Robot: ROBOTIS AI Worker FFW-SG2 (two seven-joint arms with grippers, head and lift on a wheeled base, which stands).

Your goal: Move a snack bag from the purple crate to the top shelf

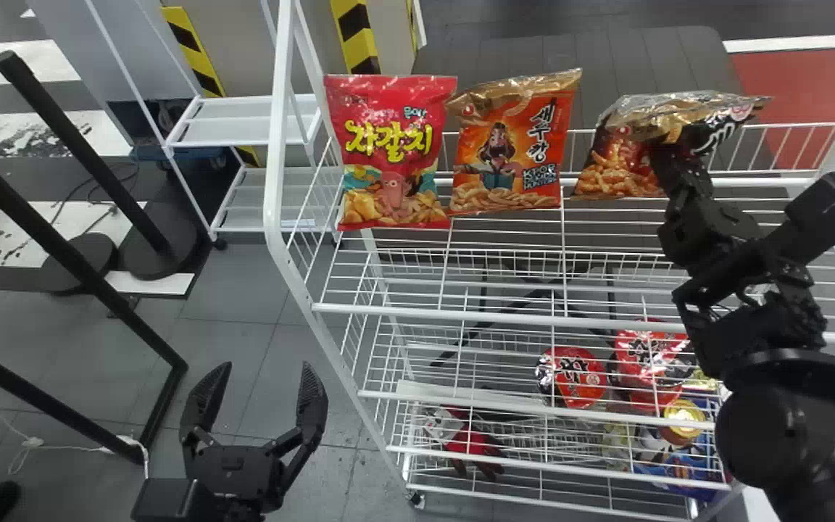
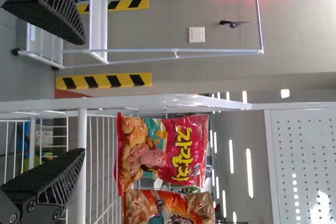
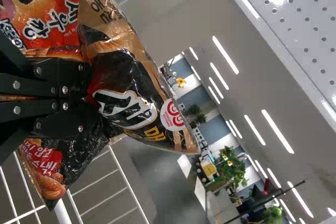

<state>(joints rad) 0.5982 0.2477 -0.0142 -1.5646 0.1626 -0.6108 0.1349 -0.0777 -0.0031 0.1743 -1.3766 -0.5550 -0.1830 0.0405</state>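
- Right hand [image 1: 670,148]: closed, with the black-and-gold snack bag [image 1: 615,170] pinched between its fingers; the film is creased around the grip.
- Bag location: at the right end of the top shelf [image 1: 432,312], near the rear rail; whether it touches the shelf cannot be told.
- Left hand [image 1: 264,373]: fingers spread wide, nothing between them; located to the left of the white rack.
- Also on the top shelf: a red snack bag [image 1: 392,156] upright at the left end, and an orange snack bag [image 1: 508,156] upright between the red one and the gripped one.
- Lower levels: round red packs [image 1: 578,377] to the right, a red-and-black item [image 1: 470,441] further left.
- Beyond the rack: yellow-and-black striped strips [image 1: 196,47].
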